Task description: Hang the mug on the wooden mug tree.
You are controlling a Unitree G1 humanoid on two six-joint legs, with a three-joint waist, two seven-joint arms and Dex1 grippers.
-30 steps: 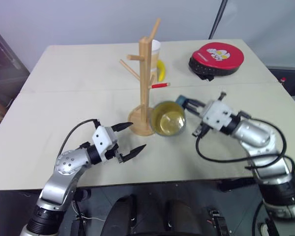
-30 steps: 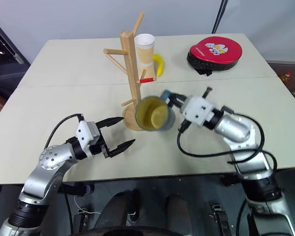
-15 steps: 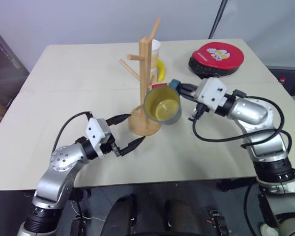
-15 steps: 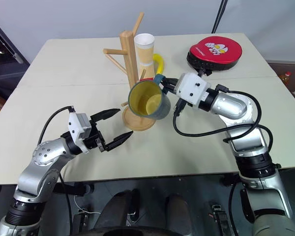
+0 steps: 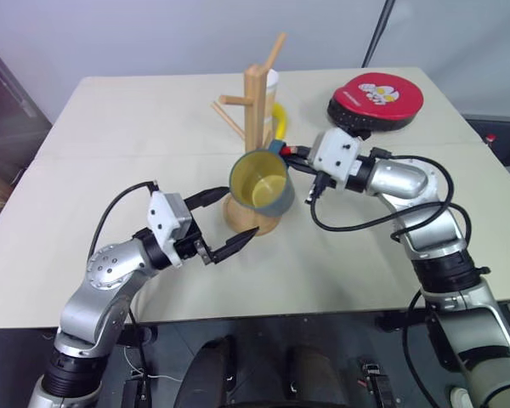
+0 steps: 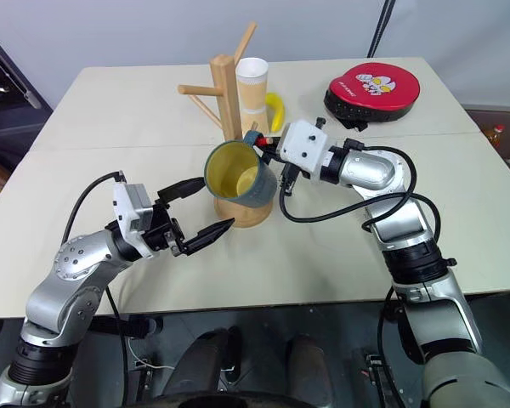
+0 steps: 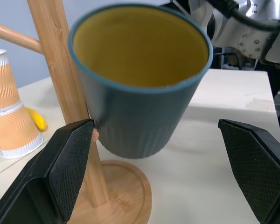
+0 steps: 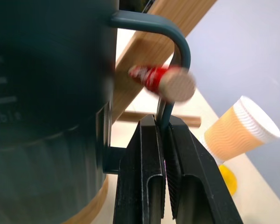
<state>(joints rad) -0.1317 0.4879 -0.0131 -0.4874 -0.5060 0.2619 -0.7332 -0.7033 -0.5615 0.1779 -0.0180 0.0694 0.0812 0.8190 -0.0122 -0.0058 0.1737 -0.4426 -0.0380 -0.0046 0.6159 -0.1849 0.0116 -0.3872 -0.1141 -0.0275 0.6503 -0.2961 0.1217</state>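
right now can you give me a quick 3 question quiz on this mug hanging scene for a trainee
1. True or false: the mug rests on the table.
2. Which part of the mug does the right gripper pinch? A) rim B) handle C) base
3. Fill in: the red-tipped peg of the wooden mug tree pokes through the mug's ____.

Key
1. False. It is held in the air beside the tree's post, above the round base.
2. B. The right wrist view shows the black fingers closed on the thin loop handle.
3. Handle loop. The left gripper waits open and empty near the mug.
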